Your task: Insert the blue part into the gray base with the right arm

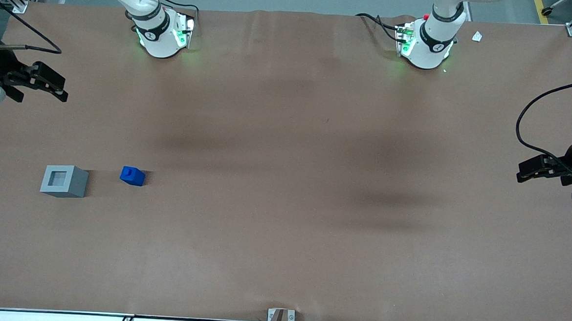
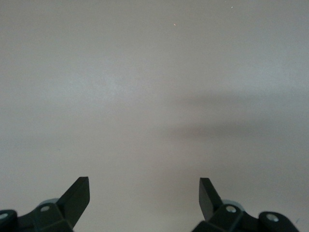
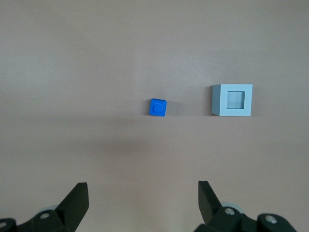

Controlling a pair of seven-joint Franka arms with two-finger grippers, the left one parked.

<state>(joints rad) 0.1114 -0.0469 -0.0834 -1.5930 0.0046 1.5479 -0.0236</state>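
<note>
Nothing done yet: the blue part sits loose on the bench just beside the gray base, near the working arm's end, while the tool hangs spread and empty, well apart.

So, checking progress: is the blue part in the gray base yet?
Not yet. The blue part sits on the table beside the gray base, whose recess is empty; the open gripper hovers apart.

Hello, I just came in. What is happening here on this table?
Nothing is held yet. The right arm's end effector hangs open above the table, farther from the front camera than both pieces. The blue part sits on the brown table beside the gray base, not touching it. The base's recess is empty.
</note>
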